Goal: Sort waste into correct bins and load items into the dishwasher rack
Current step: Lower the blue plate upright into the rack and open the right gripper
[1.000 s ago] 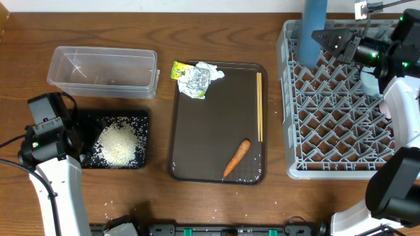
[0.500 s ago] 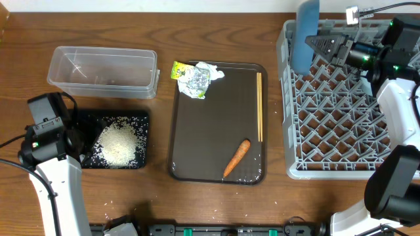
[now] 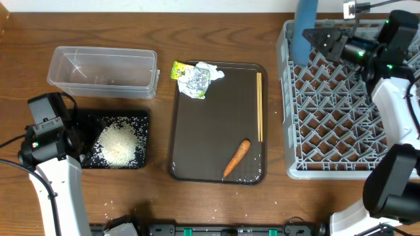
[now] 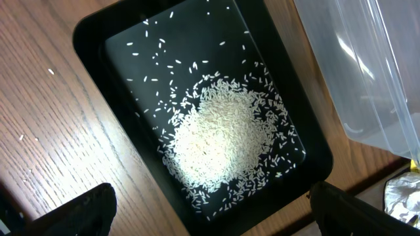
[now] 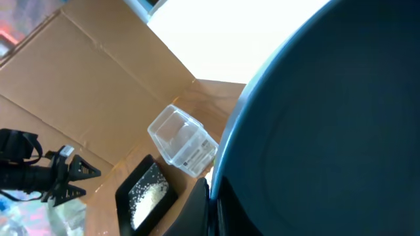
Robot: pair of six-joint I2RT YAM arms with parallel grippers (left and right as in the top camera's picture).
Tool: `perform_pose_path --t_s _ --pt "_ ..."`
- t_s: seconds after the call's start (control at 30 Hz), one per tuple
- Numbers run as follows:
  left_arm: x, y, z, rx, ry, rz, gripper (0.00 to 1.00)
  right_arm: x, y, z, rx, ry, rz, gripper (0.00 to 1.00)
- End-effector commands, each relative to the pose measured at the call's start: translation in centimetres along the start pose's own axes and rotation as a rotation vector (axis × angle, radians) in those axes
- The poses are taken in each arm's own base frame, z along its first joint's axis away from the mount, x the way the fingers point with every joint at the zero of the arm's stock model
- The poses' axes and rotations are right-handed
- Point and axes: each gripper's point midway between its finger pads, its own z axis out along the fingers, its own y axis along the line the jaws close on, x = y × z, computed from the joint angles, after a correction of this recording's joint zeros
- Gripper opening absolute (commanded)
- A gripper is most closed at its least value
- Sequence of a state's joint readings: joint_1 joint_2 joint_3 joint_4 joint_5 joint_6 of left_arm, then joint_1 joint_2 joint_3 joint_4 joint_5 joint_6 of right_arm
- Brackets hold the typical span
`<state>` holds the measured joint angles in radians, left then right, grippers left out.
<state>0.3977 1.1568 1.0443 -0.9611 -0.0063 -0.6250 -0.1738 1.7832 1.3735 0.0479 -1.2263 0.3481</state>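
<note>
Blue bowl [image 3: 306, 31] on edge over far-left corner of grey rack [image 3: 287, 105].

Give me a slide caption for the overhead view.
Right gripper holds the blue bowl on edge above the dishwasher rack; carrot, wrapper and chopsticks lie on the brown tray.

The left arm [image 3: 58, 187] has a long white link with a smooth, rounded shell. Just behind its jaws is a black, boxy wrist block [image 3: 44, 124] with one small green light [image 3: 35, 145], and a thin black cable [image 3: 9, 141] hangs beside this block. The fingers [image 4: 88, 208] are matt black with blunt tips. The right arm [image 3: 399, 111] is also white. Behind its jaws the black housing [image 3: 365, 50] carries small green lights [image 3: 388, 65], and further back is a big, rounded black joint [image 3: 392, 187]. A dark cable [image 3: 377, 6] is attached behind the housing.
</note>
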Motion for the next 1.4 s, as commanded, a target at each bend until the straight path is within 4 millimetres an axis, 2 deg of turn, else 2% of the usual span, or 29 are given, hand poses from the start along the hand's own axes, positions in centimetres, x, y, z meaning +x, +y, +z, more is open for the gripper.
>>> perform_pose_path --t_s 0.0,0.27,0.4,0.6,0.8,0.93,1.0,1.2,1.23,1.3,1.37 --pt "-0.6 -0.2 -0.4 0.005 -0.017 -0.007 0.96 0.7 -0.8 1.4 -0.023 0.013 0.051 0.01" --pt "-0.6 -0.2 -0.4 0.005 -0.017 -0.007 0.96 1.9 -4.0 2.5 -0.029 0.012 0.142 0.01" --pt "-0.6 -0.2 -0.4 0.005 -0.017 -0.007 0.96 2.2 -5.0 2.3 -0.019 0.012 0.168 0.01" --pt "-0.6 -0.2 -0.4 0.005 -0.017 -0.007 0.96 0.3 -5.4 0.4 -0.005 -0.045 0.228 0.01" --pt "-0.6 -0.2 -0.4 0.005 -0.017 -0.007 0.96 -1.7 -5.3 -2.8 -0.005 -0.095 0.23 0.05" --pt "-0.6 -0.2 -0.4 0.005 -0.017 -0.007 0.96 -2.7 -4.8 -4.7 0.004 -0.118 0.214 0.19" --pt "-0.6 -0.2 -0.4 0.005 -0.017 -0.007 0.96 -3.3 -4.4 -5.6 0.016 -0.132 0.208 0.35" --pt "-0.6 -0.2 -0.4 0.005 -0.017 -0.007 0.96 -4.7 -3.7 -8.4 0.063 -0.181 0.198 0.38" --pt "-0.6 -0.2 -0.4 0.005 -0.017 -0.007 0.96 -4.9 -3.7 -9.0 0.073 -0.189 0.197 0.39" --pt "-0.6 -0.2 -0.4 0.005 -0.017 -0.007 0.96 -5.2 -3.5 -10.1 0.092 -0.204 0.198 0.5" --pt "-0.6 -0.2 -0.4 0.005 -0.017 -0.007 0.96 -5.7 -3.4 -11.3 0.118 -0.227 0.203 0.52"
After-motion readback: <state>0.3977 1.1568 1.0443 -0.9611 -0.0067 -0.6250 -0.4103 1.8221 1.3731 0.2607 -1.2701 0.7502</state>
